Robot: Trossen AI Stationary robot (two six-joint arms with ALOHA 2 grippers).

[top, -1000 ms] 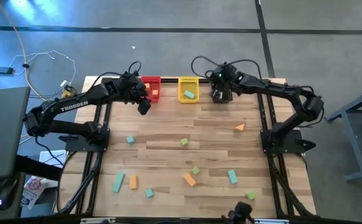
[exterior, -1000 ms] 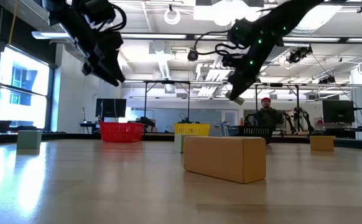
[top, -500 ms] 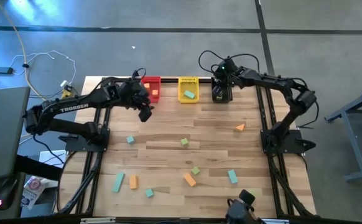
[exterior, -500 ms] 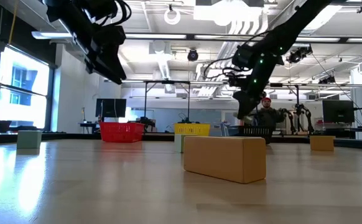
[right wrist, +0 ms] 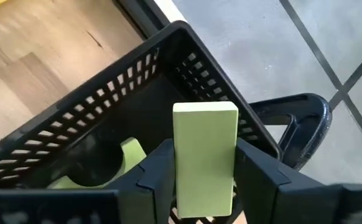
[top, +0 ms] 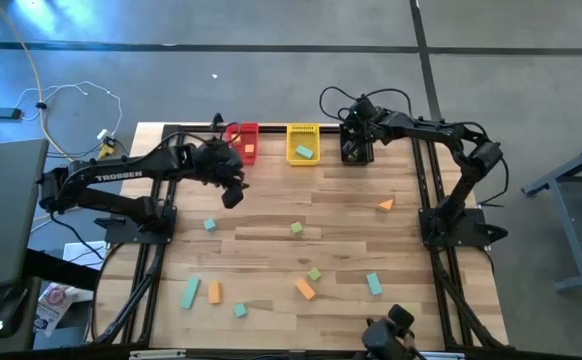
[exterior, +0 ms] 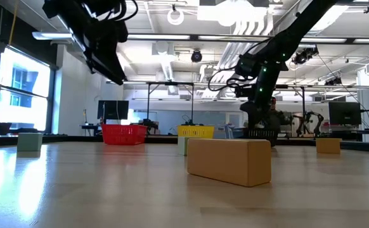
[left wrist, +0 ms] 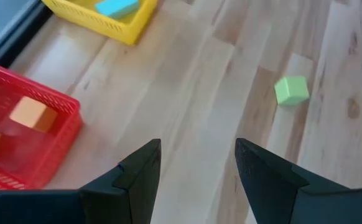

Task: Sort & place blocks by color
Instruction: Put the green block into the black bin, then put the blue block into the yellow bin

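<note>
Right gripper [right wrist: 204, 180]: I see a light green block [right wrist: 204, 158] between its fingers, above the black bin [right wrist: 106, 124].
Left gripper [left wrist: 196, 177]: fingers apart, empty.

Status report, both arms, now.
Right gripper over black mesh bin, light green foam bar between its fingers. Left gripper open, empty, near red bin. Nothing obstructing.

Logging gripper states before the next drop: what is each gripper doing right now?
Left gripper: open, empty, above the table near the red bin.
Right gripper: light green block between its fingers, over the black bin.
</note>
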